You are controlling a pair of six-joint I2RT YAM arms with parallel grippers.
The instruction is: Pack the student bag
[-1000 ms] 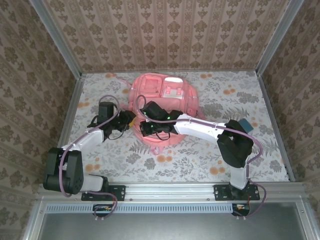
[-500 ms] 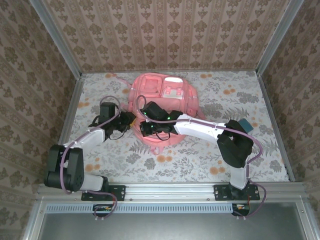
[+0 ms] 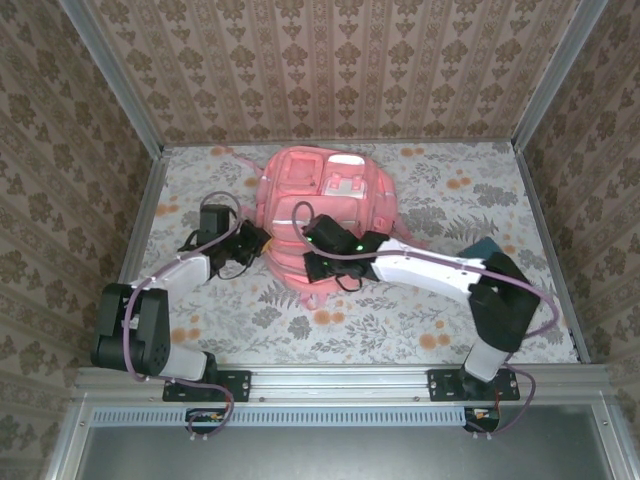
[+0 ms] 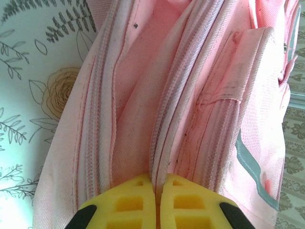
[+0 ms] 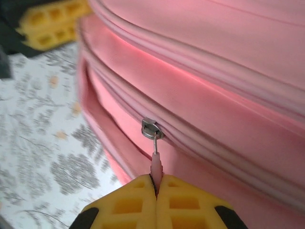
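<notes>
— Pink student bag (image 3: 325,195) lies on the table (image 3: 450,300) toward twelve o'clock; right gripper (image 5: 156,183) pinches its zipper pull (image 5: 156,164).
— Left gripper (image 4: 156,188) clamps the zipper seam (image 4: 159,143) (a good anchor). Pull along the track, not upward.

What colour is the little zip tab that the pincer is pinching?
Pink tab, on a silver metal slider; clearest in the right wrist view.

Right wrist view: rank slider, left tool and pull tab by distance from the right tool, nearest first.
From the right tool:
1. pull tab: bottom centre, pinched in that tool.
2. slider: just above the tab, on the zip of the bag.
3. left tool: top left corner, at the bag's edge.
</notes>
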